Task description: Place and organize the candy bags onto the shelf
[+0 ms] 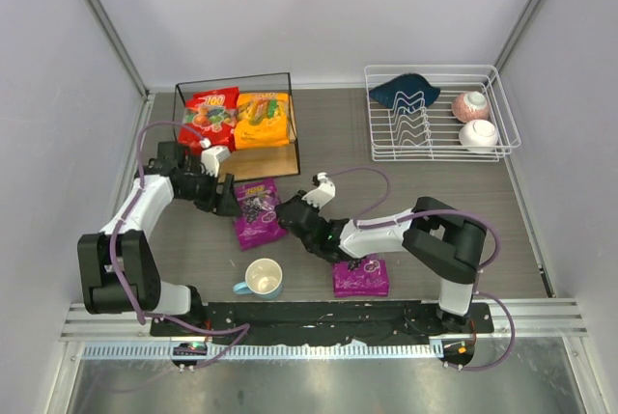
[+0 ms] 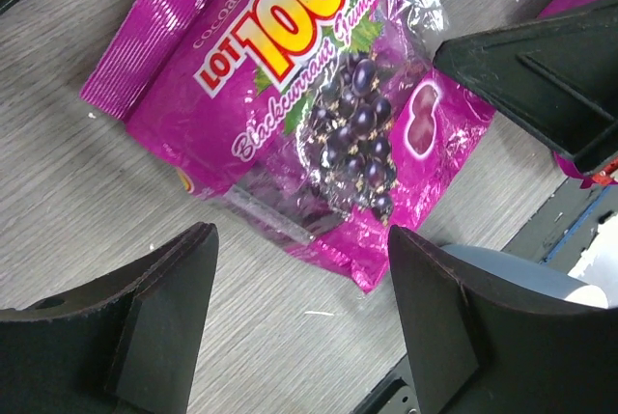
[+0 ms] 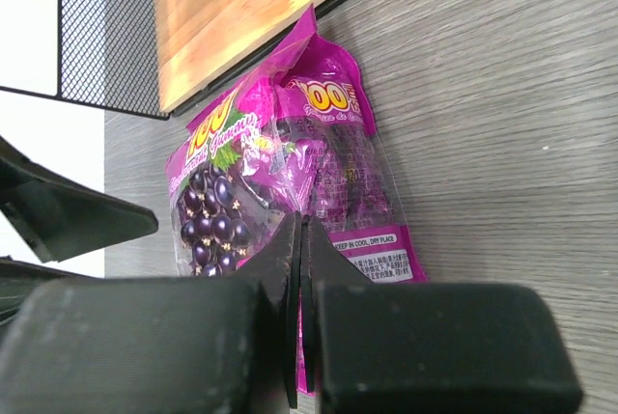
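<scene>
Right gripper [image 3: 297, 226] was closed, apparently pinching the edge of the purple bag [image 2: 309, 96]; left gripper [image 2: 301, 240] stood wide above it. The bag lay on the table [image 1: 435, 211] just beside the shelf [image 1: 266, 161]. The thin pinch could slip off glossy film during lifting, dropping the bag short

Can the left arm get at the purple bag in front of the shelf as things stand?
Probably yes: the left gripper hangs open just short of the purple bag, nothing between; the right gripper only pinches its far edge.
</scene>
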{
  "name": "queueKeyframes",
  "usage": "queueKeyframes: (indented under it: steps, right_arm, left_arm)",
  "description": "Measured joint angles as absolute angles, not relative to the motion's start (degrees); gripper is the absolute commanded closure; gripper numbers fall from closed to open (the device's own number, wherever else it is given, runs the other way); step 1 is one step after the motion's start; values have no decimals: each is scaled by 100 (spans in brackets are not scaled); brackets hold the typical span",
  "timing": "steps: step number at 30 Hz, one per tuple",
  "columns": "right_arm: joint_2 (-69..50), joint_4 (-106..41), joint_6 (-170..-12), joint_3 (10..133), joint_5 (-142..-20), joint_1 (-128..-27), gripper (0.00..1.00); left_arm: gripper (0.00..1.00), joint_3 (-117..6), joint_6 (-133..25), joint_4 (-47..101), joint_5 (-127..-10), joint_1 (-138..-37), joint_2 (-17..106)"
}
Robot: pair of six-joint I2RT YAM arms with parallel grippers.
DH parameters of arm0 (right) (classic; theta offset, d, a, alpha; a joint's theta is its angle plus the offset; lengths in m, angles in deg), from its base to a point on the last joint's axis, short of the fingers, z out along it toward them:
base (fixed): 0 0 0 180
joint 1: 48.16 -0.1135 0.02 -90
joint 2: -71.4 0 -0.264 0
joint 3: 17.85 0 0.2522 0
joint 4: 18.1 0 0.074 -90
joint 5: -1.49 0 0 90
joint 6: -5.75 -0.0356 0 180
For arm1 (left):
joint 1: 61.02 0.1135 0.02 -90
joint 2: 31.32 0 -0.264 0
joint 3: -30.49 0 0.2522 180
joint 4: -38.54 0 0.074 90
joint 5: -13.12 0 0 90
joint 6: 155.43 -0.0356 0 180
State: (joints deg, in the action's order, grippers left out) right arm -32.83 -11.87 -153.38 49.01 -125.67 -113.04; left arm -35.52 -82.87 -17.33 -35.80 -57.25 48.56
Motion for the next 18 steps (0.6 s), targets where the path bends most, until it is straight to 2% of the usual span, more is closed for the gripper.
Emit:
queueKeyframes:
  steps: [8,13,16,18]
  right_arm:
    - [-3517,-855,-15309,5072,-12397,-11414,99]
    - [-3517,-602,-15156,5065,-12277,-11420,99]
    - [-3517,-398,-15034,5019,-12180,-11427,99]
    - [-3517,-280,-14964,4969,-12154,-11444,99]
  left_arm:
    - [29,-3349,-8437,-1519,-3784,-5725,4880]
    - [39,-3323,-8505,-1455,-3932,-5725,4880]
    - [47,-3321,-8527,-1442,-3987,-5725,4880]
    - [56,-3314,-8542,-1433,-4028,-5725,4880]
